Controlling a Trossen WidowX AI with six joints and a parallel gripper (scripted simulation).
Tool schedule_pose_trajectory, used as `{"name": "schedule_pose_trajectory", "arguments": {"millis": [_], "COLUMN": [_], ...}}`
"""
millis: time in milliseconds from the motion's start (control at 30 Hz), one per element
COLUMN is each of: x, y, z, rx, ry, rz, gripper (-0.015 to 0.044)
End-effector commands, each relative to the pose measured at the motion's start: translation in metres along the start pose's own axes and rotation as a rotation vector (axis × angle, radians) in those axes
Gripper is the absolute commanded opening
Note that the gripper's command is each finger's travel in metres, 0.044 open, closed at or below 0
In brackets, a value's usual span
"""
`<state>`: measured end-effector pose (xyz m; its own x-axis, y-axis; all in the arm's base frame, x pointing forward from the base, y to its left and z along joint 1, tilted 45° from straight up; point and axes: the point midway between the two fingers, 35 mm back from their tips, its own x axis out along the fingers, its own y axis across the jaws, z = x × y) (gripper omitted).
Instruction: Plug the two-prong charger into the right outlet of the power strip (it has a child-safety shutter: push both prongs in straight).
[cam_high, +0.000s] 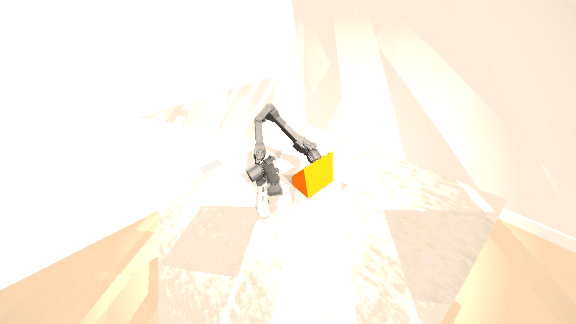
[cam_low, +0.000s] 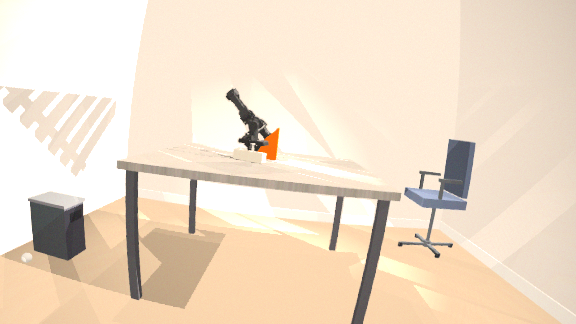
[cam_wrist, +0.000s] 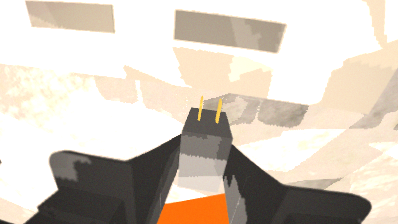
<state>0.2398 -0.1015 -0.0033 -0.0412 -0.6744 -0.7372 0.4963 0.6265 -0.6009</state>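
My gripper (cam_wrist: 203, 140) (cam_low: 253, 145) is shut on the charger, a small grey block (cam_wrist: 204, 145) with two thin gold prongs (cam_wrist: 210, 110) that point up the wrist view. The pale power strip (cam_low: 249, 155) (cam_high: 263, 208) lies on the table, with the gripper low over it in the exterior view. In the wrist view, two grey-tan rectangles, a left outlet (cam_wrist: 70, 16) and a right outlet (cam_wrist: 230, 30), show on its washed-out white top. The prong tips appear below the right rectangle, apart from it and slightly left of its middle. No slots can be made out.
An orange and yellow wedge-shaped block (cam_high: 320, 175) (cam_low: 271, 146) (cam_wrist: 195, 211) stands beside the strip, close to the arm (cam_high: 285, 125). The table (cam_low: 300, 183) has its near edge in front. A chair (cam_low: 435, 197) and a dark cabinet (cam_low: 57, 227) stand on the floor.
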Motion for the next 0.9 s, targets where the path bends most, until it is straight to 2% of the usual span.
{"name": "schedule_pose_trajectory", "arguments": {"millis": [0, 867], "x": [-0.0004, -0.0008], "y": [-0.0007, -0.0014], "z": [0.0016, 0.0057], "rx": [-0.003, -0.003], "ry": [-0.004, -0.004], "rz": [-0.004, -0.004], "gripper": [0.0, 0.0]}}
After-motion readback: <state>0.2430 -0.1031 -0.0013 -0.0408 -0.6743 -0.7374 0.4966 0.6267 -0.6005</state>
